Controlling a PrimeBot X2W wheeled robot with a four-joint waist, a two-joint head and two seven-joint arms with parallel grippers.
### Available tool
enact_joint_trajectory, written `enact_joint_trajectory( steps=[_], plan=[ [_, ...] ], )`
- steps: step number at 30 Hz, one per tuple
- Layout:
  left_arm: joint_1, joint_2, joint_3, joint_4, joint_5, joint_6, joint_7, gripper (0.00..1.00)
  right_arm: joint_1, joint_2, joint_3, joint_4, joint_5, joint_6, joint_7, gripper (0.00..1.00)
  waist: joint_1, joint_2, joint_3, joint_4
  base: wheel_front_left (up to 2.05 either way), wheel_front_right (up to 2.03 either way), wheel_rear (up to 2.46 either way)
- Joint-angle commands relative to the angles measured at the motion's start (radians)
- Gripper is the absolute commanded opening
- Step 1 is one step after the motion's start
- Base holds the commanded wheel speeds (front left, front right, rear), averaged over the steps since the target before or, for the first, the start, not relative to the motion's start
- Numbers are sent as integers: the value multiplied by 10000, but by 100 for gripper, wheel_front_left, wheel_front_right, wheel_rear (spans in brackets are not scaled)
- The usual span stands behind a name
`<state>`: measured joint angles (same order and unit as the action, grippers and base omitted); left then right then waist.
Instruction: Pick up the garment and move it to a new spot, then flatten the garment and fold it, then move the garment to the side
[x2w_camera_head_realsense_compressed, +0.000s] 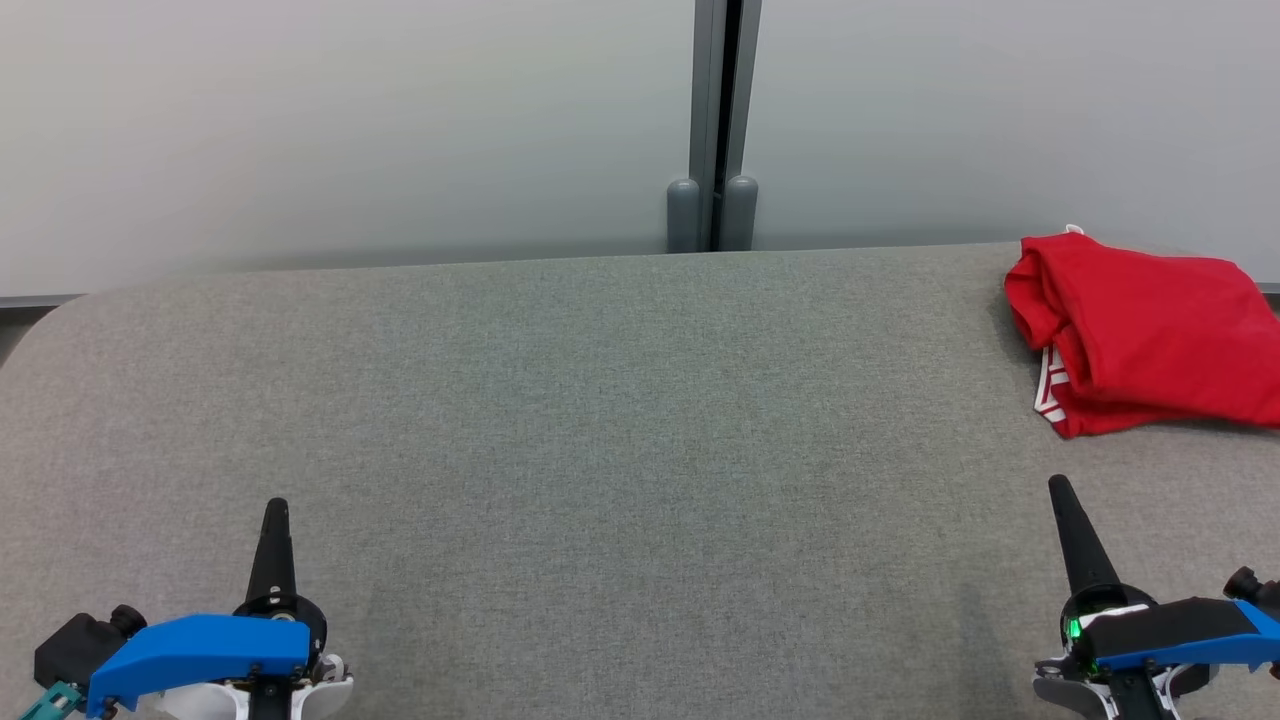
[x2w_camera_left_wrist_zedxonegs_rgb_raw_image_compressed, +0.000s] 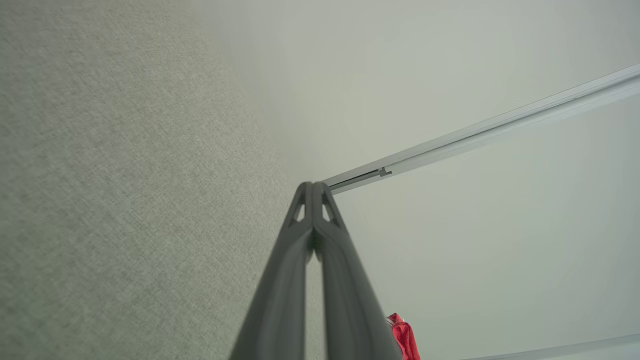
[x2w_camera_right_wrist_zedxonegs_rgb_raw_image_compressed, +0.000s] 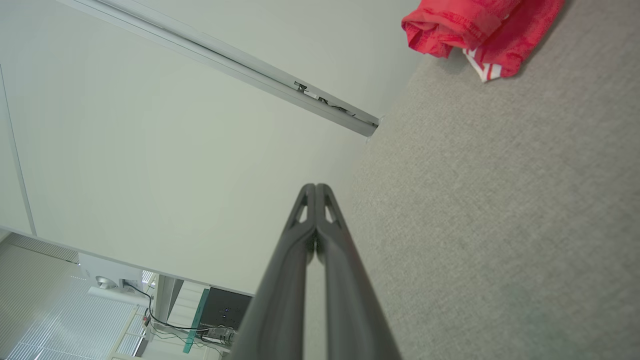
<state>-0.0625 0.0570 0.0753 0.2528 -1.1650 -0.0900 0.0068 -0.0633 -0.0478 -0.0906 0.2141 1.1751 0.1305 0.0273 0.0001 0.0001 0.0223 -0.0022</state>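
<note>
The garment (x2w_camera_head_realsense_compressed: 1150, 330) lies folded at the far right of the tabletop (x2w_camera_head_realsense_compressed: 620, 420), seemingly set aside already, so left claw (x2w_camera_head_realsense_compressed: 275, 525) and right claw (x2w_camera_head_realsense_compressed: 1070, 515) sit back near the front, both closed, empty

The red garment (x2w_camera_head_realsense_compressed: 1150, 335) lies folded in a loose bundle at the far right of the grey bench (x2w_camera_head_realsense_compressed: 600, 450), white stripes showing underneath.

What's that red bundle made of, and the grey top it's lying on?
The red garment looks like soft, matte knit cloth, perhaps cotton: it slumps in loose folds, with a white-striped edge. The grey tabletop seems covered in woven fabric or felt: a fine speckled weave shows and no shine.
</note>
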Motion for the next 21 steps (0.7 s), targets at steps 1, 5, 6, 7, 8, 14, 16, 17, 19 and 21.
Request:
enact_joint_trajectory(
  steps=[1, 5, 6, 7, 8, 14, 16, 17, 19, 21],
  plan=[
    [-194, 11, 41, -97, -246, -80, 45, 0, -219, -40, -41, -30, 257, 2, 69, 0, 0, -1, -4, 1, 0, 0, 0],
    [-239, 4, 75, -99, -637, -108, 148, 0, -240, -40, -59, 4, 635, 2, 148, 0, 0, -1, -18, 3, 0, 0, 0],
    [-250, 1, 84, -99, -738, -120, 175, 0, -248, -40, -65, 11, 735, 2, 164, 0, 0, -1, -22, 3, 0, 0, 0],
    [-259, -1, 92, -99, -837, -121, 194, 0, -253, -40, -69, 16, 832, 2, 188, 0, 0, -1, -26, 4, 0, 0, 0],
    [-267, -4, 103, -99, -930, -131, 213, 0, -255, -40, -72, 23, 926, 2, 202, 0, 0, -1, -29, 4, 0, 0, 0],
    [-312, -16, 158, -100, -1488, -174, 353, 0, -298, -40, -99, 70, 1467, 3, 314, 0, 0, -1, -51, 6, 0, 0, 0],
    [-315, -20, 175, -100, -1661, -196, 400, 0, -316, -40, -109, 85, 1640, 3, 338, 0, 0, -1, -58, 7, 0, 0, 0],
    [-317, -23, 185, -99, -1750, -199, 429, 0, -326, -40, -113, 91, 1722, 3, 358, 0, 0, -1, -62, 8, 0, 0, 0],
    [-322, -27, 203, -100, -1928, -218, 467, 0, -344, -40, -122, 104, 1890, 3, 402, 0, 0, -1, -69, 8, 0, 0, 0],
    [-339, -30, 219, -99, -2103, -239, 515, 0, -357, -40, -131, 118, 2064, 3, 429, 0, 0, -1, -76, 9, 0, 0, 0]
  ],
)
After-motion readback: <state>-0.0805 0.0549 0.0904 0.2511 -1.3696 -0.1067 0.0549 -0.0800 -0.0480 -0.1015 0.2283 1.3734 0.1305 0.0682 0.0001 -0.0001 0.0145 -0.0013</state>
